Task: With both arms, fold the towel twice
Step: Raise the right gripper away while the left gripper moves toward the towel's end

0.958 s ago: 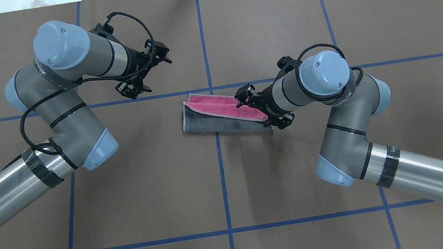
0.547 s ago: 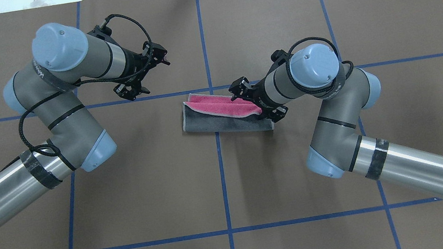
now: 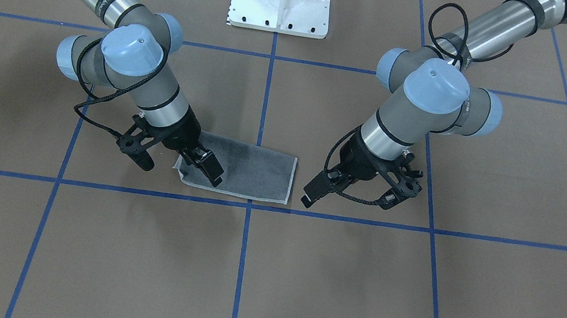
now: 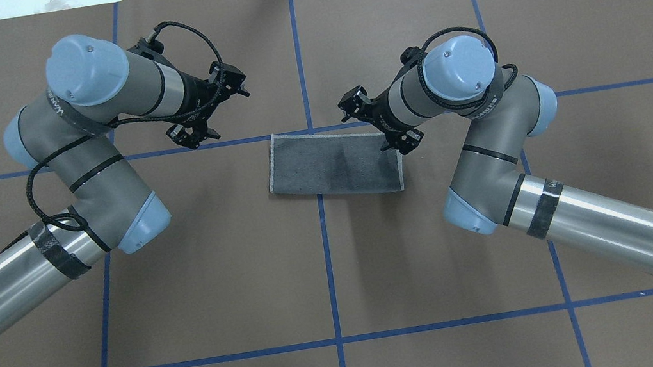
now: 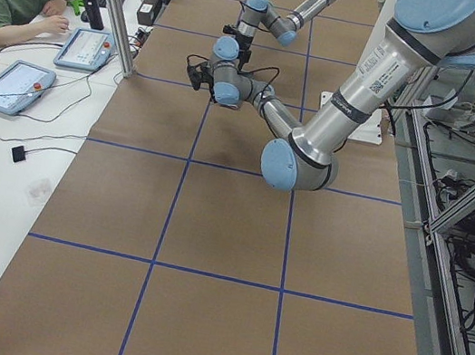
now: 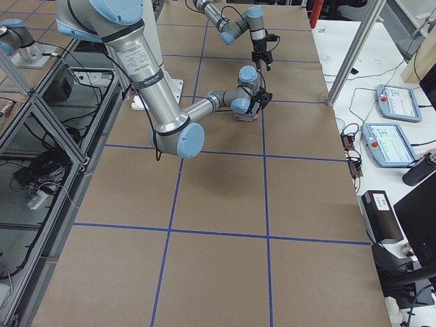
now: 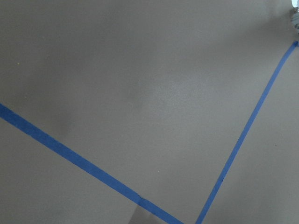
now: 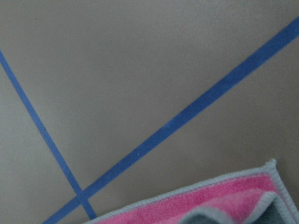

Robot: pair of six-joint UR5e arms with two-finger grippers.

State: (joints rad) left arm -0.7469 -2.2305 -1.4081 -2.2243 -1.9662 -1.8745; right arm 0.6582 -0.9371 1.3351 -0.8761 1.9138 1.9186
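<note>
Both grippers read as spread wide on my screens, and neither grips anything. The towel lies flat on the brown table, folded into a long strip with its dark grey face up and the light hem around it. It straddles the middle blue tape line, and its far long edge sits just on my side of the cross line.

The right gripper hangs at the strip's far right corner. In the front-facing view one finger shows over that end of the cloth while the other is off its edge, over bare table. I can't tell whether the finger touches the cloth. My right wrist camera catches that corner, where pink layers peek out beside the grey.

The left gripper sits off the towel's left end, beyond the cross line and apart from the cloth.
</note>
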